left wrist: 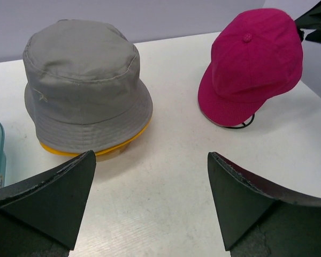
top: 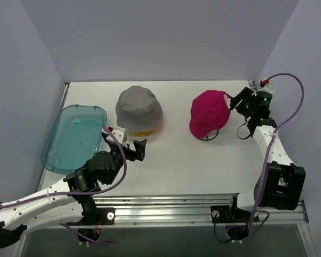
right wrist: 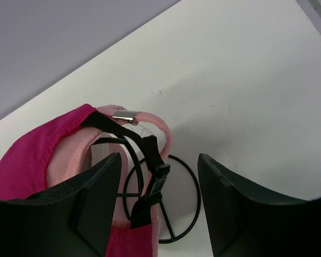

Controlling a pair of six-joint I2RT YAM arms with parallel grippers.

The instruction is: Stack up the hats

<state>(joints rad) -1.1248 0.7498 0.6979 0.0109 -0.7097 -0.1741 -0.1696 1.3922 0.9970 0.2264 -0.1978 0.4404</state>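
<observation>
White tabletop (top: pixel 192 155): left gripper (left wrist: pixel 151 158) and right gripper (right wrist: pixel 159 158) both released; I judge the limp magenta baseball cap (top: pixel 208 110) best pinched at its rear strap (right wrist: pixel 152 184).

Left arm (top: pixel 48 198): lies low, running from the near left corner forward and to the right, bent at the elbow. Left gripper (top: pixel 132 144): aimed toward the far side, roughly level with the table. Its jaws stand wide apart, with nothing between them in the left wrist view.

Right arm (top: pixel 273 150): extends along the right side, wrist turned to the left. Right gripper (top: pixel 234 101): jaws parted, the dark fingers (right wrist: pixel 96 203) well clear of each other.
</observation>
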